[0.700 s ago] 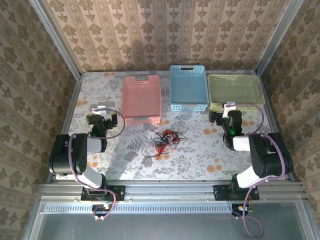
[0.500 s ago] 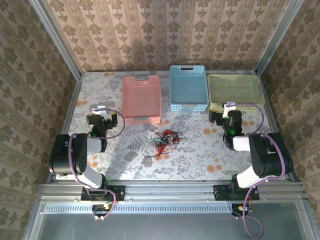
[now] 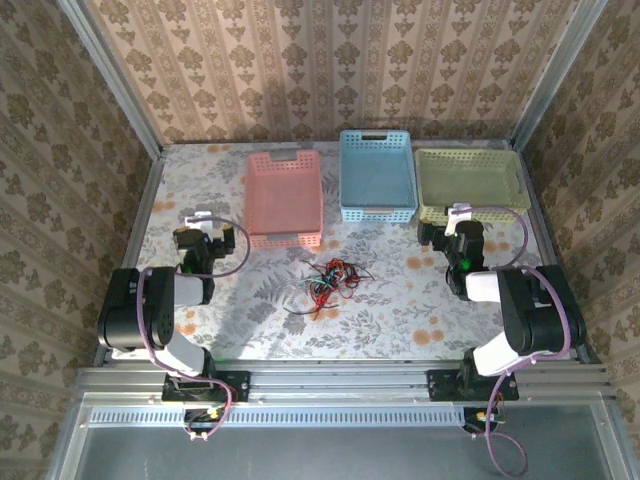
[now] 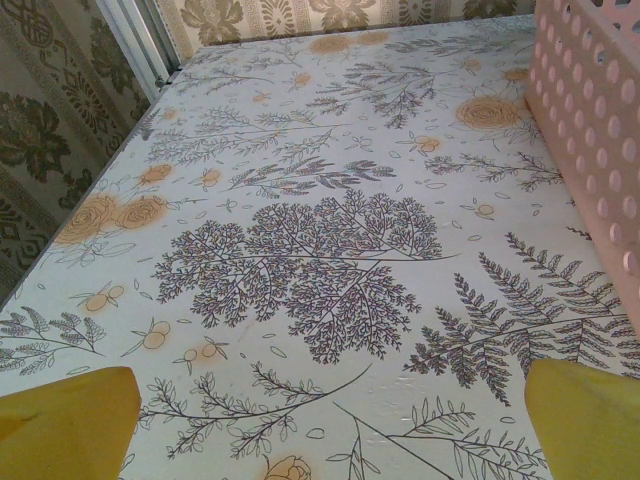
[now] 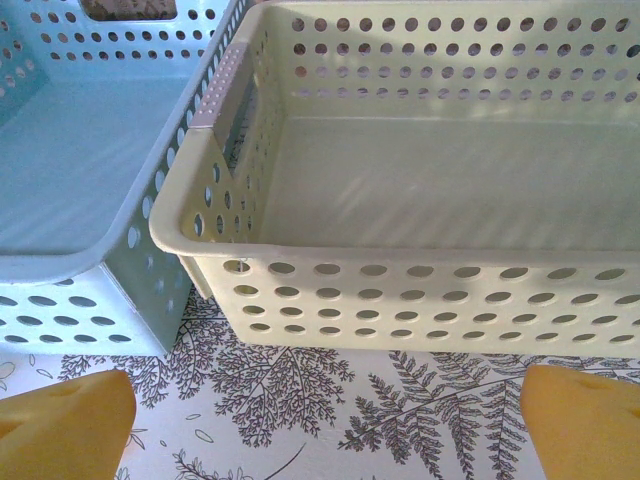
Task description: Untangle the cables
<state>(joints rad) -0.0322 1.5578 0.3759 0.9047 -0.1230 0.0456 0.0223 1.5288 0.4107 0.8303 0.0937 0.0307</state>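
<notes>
Red-black cables tangled, well apart from left fingers, right fingers

A pink basket, a blue basket and a yellow basket sit in a row. The desk has flowers on it.

A worktop covered in a floral-printed sheet is seen; 3 perforated baskets are set along its far edge: a pink basket, a blue basket and a pale yellow basket towards the far right corner; tangled red and black cables are laid near its middle.
</notes>
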